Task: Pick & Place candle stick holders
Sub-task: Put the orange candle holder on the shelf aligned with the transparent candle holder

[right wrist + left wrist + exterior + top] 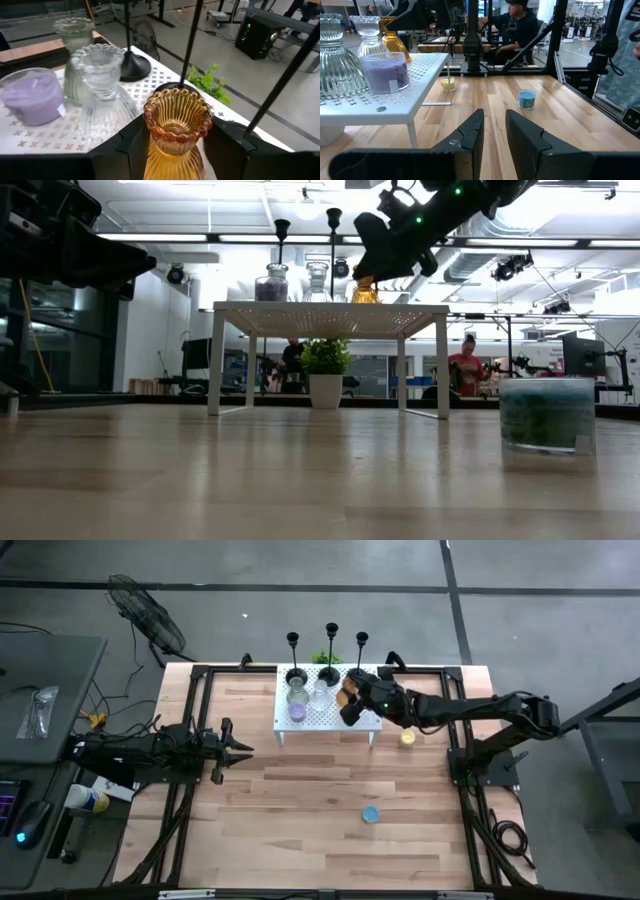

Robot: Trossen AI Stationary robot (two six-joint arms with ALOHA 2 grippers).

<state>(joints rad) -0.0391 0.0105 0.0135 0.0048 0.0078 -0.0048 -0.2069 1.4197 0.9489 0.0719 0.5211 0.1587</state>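
Note:
A white perforated stand point(345, 724) sits at the table's far middle. On it stand black candlesticks point(293, 658) point(331, 652) point(362, 640), two clear ribbed glass holders point(102, 95) point(75, 37) and a purple candle cup point(31, 95). My right gripper point(348, 695) is over the stand, shut on an orange ribbed glass holder point(177, 120). A yellow cup point(407, 738) and a blue cup point(371, 814) sit on the wooden table. My left gripper point(240, 748) waits open and empty at the table's left. My right gripper pinches the orange holder's neck between its two fingers point(127, 147), one on each side. It comes from the table's right, slanting down. The holder is upright, its bottom point(365, 300) at the stand's top; resting or just clear, I cannot tell.
A clear holder point(102, 95) stands close beside the orange one, with a candlestick base point(132, 65) just behind. A small green plant point(328, 658) is beyond the stand. People show in the room behind. Bare wood lies between the stand and the near edge.

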